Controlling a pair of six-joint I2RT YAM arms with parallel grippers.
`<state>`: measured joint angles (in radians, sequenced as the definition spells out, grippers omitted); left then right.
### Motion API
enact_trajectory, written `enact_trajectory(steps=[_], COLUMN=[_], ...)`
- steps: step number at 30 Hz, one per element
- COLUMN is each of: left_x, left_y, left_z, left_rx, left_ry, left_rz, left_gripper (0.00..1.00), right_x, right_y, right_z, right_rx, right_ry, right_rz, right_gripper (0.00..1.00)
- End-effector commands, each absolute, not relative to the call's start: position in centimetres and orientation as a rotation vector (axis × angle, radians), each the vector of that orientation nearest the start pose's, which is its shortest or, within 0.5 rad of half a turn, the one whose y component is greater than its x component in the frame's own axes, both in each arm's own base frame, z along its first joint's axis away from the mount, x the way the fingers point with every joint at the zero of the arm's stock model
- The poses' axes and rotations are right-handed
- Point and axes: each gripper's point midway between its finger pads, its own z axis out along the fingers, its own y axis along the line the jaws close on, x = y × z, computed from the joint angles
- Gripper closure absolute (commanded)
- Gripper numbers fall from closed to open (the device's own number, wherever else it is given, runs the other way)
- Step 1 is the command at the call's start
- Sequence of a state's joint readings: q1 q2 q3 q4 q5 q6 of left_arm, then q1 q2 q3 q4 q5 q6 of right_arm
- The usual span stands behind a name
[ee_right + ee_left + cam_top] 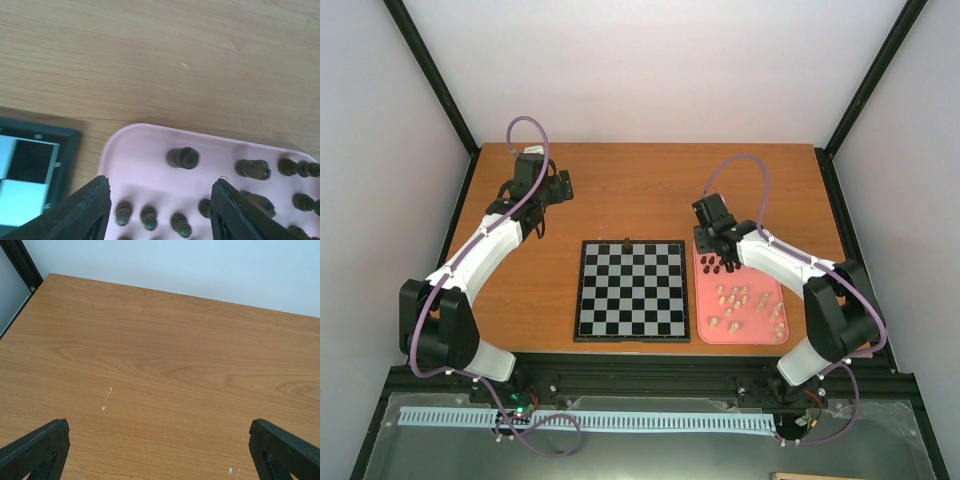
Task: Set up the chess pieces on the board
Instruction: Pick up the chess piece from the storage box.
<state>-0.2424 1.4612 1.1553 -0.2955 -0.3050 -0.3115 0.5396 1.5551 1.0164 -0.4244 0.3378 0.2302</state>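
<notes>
R claw (160,200), jaws apart, over dark chess pieces (182,158) in pink tray (140,150).

The black-and-silver checkered board (630,290) lies flat at the middle of the table's (620,190) near edge. Dark chess pieces (717,265) cluster in the pink tray's (703,310) far-left corner; pale chess pieces (745,305) lie scattered across its middle and near edge.

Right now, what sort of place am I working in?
Probably a lab test cell: a wooden table boxed in by white panels on a black frame, with a chessboard and a pink tray of pieces set out.
</notes>
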Motion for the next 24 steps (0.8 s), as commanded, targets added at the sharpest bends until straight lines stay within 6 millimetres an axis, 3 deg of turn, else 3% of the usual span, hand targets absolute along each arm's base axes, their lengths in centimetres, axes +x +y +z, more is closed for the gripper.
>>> enact_trajectory(steps=[1, 10, 16, 24], left_x=[44.5, 44.7, 45.0, 45.1], left_y=[-6.0, -5.8, -5.8, -5.7], left_z=[24.6, 24.4, 24.0, 23.8], left_rx=[-0.257, -0.262, -0.262, -0.263], left_ry=[2.081, 2.085, 2.096, 2.099], left_rz=[-0.027, -0.011, -0.005, 0.007], left_gripper=[0.0, 0.0, 0.0, 0.0], right_x=[37.7, 39.0, 39.8, 40.5], right_y=[13.7, 11.6, 11.9, 11.6], right_z=[9.6, 7.1, 5.8, 4.6], right_rx=[-0.17, -0.112, -0.132, -0.12], right_ry=[2.469, 2.52, 2.538, 2.561], right_rz=[-0.101, -0.082, -0.049, -0.038], right_gripper=[0.46, 0.47, 0.49, 0.62])
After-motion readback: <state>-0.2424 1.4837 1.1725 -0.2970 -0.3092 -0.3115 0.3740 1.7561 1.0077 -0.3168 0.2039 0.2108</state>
